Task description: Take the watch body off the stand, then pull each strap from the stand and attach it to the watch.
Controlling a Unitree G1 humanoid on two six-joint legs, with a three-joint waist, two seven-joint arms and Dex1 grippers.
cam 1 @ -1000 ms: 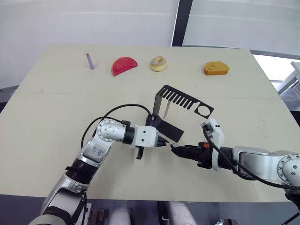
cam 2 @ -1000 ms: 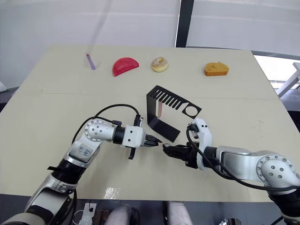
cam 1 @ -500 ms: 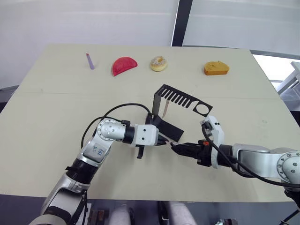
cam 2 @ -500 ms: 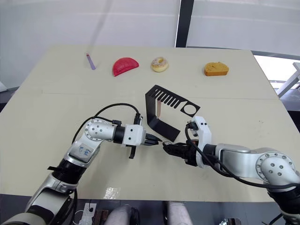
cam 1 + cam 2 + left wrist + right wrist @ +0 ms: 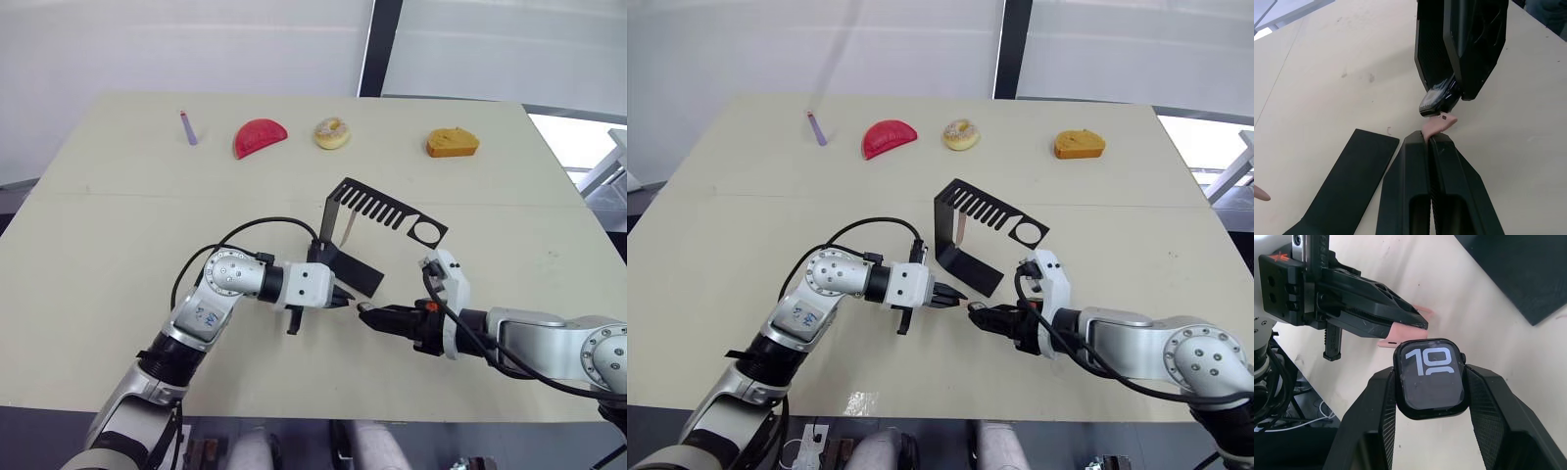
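Note:
My right gripper (image 5: 1431, 382) is shut on the watch body (image 5: 1431, 378), a black rounded-square case whose screen shows light digits. My left gripper (image 5: 1429, 139) is shut on a pale pink strap (image 5: 1439, 124), whose free end sits just at the edge of the watch body (image 5: 1437, 98). The two grippers meet tip to tip in front of the stand (image 5: 377, 211), left gripper (image 5: 345, 300) facing right gripper (image 5: 364, 311). A second strap (image 5: 347, 231) hangs from the stand's slotted top arm.
Along the table's far edge lie a small purple stick (image 5: 188, 127), a red slice (image 5: 260, 136), a doughnut (image 5: 331, 132) and an orange bread piece (image 5: 452, 143). The stand's flat base (image 5: 1352, 181) lies just beside my left gripper.
The grippers have hardly moved and still stand tip to tip. Both keep their hold.

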